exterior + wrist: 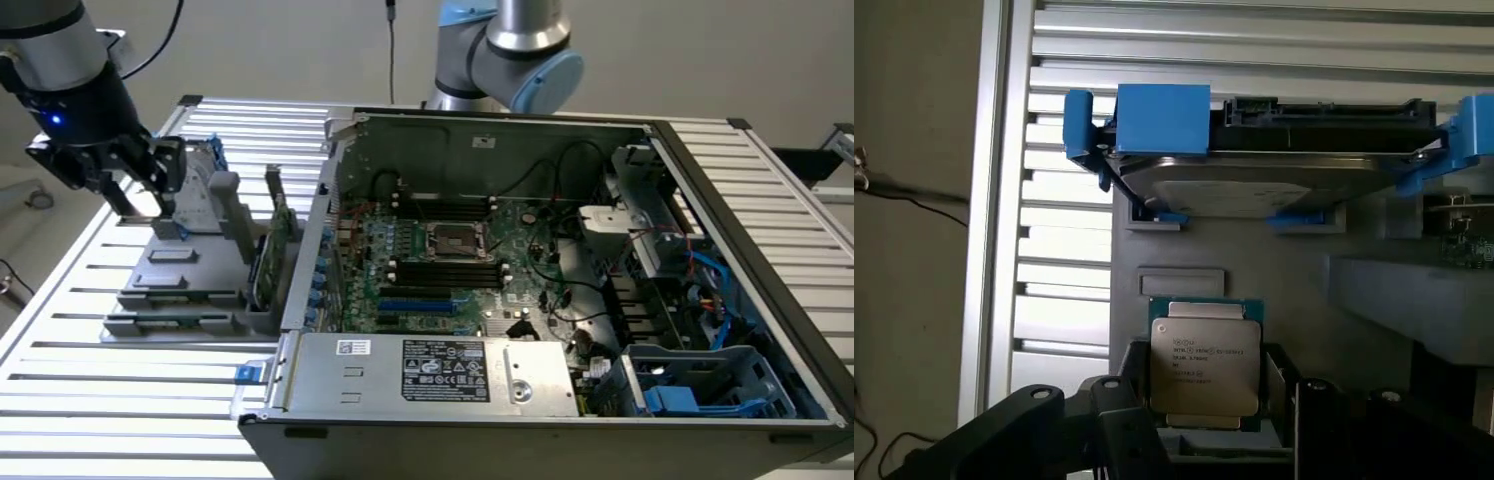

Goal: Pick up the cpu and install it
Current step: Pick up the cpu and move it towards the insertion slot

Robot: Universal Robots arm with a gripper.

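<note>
Exterior view, entries running from its left to its right.

1. gripper (144, 205): black, pointing down over the far end of the grey parts holder (174, 290). Whether it is released or clamped on anything cannot be told.

2. cpu (1204, 365): at that holder. In the wrist view it is seen between the gripper's fingers, near the blue-framed hard drive (1254, 180) kept in the holder but apart from it.
   - Attitude: flat, with the silvery lid and printing upward and a green rim showing at its ends. It is nearly square. The slightly longer axis appears to run toward the hard drive, with the print lines across it.
   - Handling, judged: light and rigid, with no give. The lid is smooth and probably slippery, and the underside contacts are probably fragile. Best taken by two opposite side edges and kept level with a modest squeeze, not by the lid face or corners.

3. computer case (534, 130): open, lying on the slatted table (80, 400), well apart from the cpu.

4. green board (534, 250): inside the case, with its metal-framed socket (454, 240) near the middle. Installation judged not yet done, since the chip is still at the parts holder.

5. blue drive cage (707, 385): near corner of the case.
</note>
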